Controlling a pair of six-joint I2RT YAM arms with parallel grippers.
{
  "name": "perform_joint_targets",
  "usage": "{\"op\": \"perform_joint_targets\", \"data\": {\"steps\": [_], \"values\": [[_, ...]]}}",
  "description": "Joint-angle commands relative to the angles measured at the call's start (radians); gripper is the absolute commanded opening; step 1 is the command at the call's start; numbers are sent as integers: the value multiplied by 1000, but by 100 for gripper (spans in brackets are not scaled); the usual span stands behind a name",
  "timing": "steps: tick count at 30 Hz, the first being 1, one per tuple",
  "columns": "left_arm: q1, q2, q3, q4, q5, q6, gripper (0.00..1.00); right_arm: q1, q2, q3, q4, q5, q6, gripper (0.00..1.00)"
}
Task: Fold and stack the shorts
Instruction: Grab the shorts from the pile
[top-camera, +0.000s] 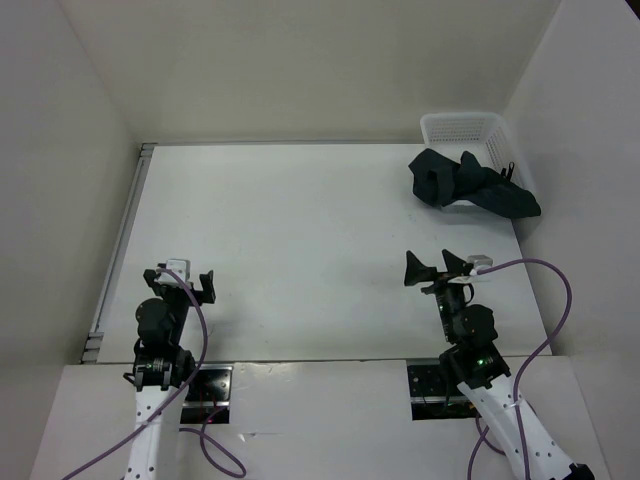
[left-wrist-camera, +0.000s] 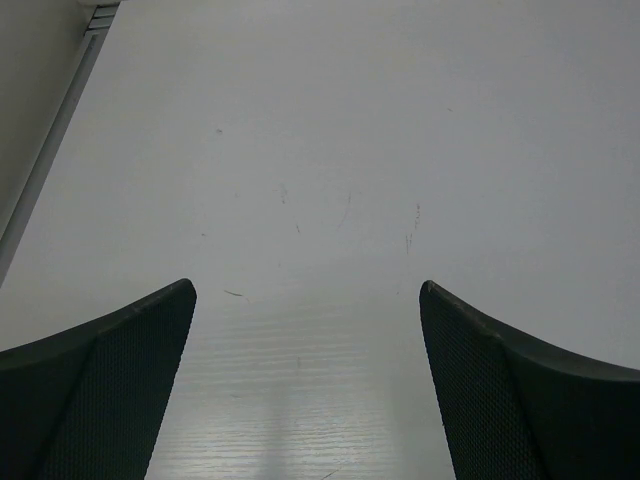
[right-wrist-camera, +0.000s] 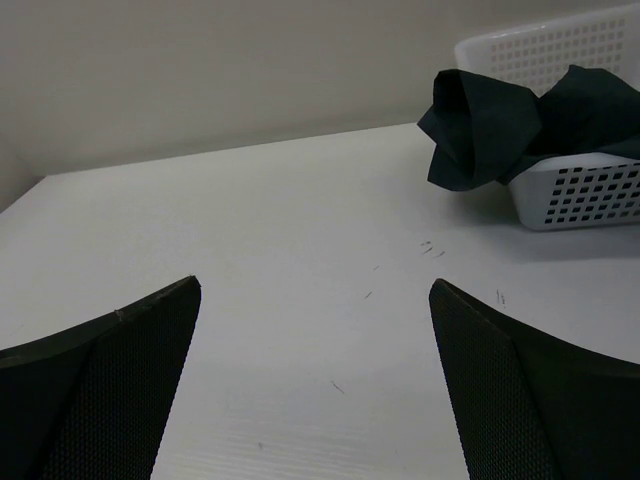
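Progress nil, as I judge it: no fold made, no stack begun. Shorts (top-camera: 470, 182) sit crumpled at the far right corner of the worktop (top-camera: 300, 220), draped over the near rim of a white mesh basket (top-camera: 460, 125), partly in it and partly hanging outside (how much lies inside I cannot tell). Cloth very dark, near-black, soft, bunched in lumps, with one rolled lobe jutting left; waistband and leg openings not made out. My left tool (top-camera: 187, 282) hangs by its base, jaws wide apart, nothing between them. My right tool (top-camera: 435, 268) likewise gapes empty, facing the basket, well apart from the cloth. Left to do: lift out, spread flat, fold, stack.
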Motion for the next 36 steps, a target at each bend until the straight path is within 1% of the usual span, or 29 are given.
{"op": "perform_joint_targets", "data": {"steps": [1, 4, 6, 8, 10, 11, 13, 14, 16, 17, 19, 20, 21, 22, 23, 24, 25, 26, 27, 28, 30, 31, 32, 33, 34, 35, 36], "values": [[6, -26, -34, 49, 20, 3, 99, -4, -7, -43, 83, 23, -10, 100], [6, -26, -34, 49, 20, 3, 99, -4, -7, -43, 64, 81, 34, 100], [6, -26, -34, 49, 29, 3, 99, -4, -7, -43, 54, 81, 43, 100], [6, -26, -34, 49, 29, 3, 99, -4, -7, -33, 63, 69, 17, 100], [6, -26, -34, 49, 29, 3, 99, -4, -7, -23, 63, 101, 40, 100], [6, -26, -34, 49, 70, 3, 99, -4, -7, -23, 63, 121, 60, 100], [6, -26, -7, 38, 177, 3, 99, -4, -7, 3, 54, 141, 69, 100], [6, -26, -6, 53, 311, 3, 99, -4, -7, 3, 54, 141, 69, 99], [6, -26, -6, 65, 368, 3, 99, -4, -7, 42, 54, 141, 54, 99], [6, -26, -6, 47, 494, 3, 99, -4, -7, 70, 42, 150, 54, 99], [6, -26, -6, 24, 617, 3, 99, -4, -7, 98, 33, 150, 17, 99], [6, -26, 10, -38, 711, 3, 99, -4, 11, 125, 33, 132, 17, 99], [6, -26, 30, -180, 865, 3, 99, -4, 28, 136, 33, 132, 8, 99], [6, -26, 30, -238, 866, 3, 99, -4, 70, 145, 48, 117, 8, 99], [6, -26, 11, -131, 848, 3, 99, -4, 101, 164, 88, 94, 17, 99], [6, -26, -6, 120, 755, 3, 99, -4, 139, 176, 111, 94, 17, 99], [6, -14, -22, 213, 710, 3, 99, -4, 245, 217, 134, 83, 17, 99], [-7, -4, -22, 270, 671, 3, 99, -4, 311, 251, 175, 69, -7, 99], [-16, 11, -4, 330, 602, 3, 99, -4, 473, 294, 175, 49, -36, 99], [-16, 11, 10, 346, 569, 3, 99, -4, 567, 428, 166, 34, -88, 99], [-16, 51, 30, 348, 509, 3, 99, -4, 772, 603, 18, 67, -89, 99], [-16, 65, 39, 348, 485, 3, 99, -4, 977, 788, -42, 93, -89, 99], [-16, 83, 40, 348, 460, 3, 99, -4, 1075, 882, -102, 171, -80, 99], [-25, 126, 40, 348, 408, 3, 99, -4, 1161, 973, -215, 216, -55, 99], [-25, 147, 49, 348, 376, 3, 99, -13, 1291, 1112, -243, 238, -55, 99], [-25, 175, 59, 364, 342, 3, 99, -13, 1331, 1151, -243, 258, -66, 99], [-25, 240, 100, 365, 315, 3, 99, -13, 1358, 1202, -210, 258, -76, 99]]}}
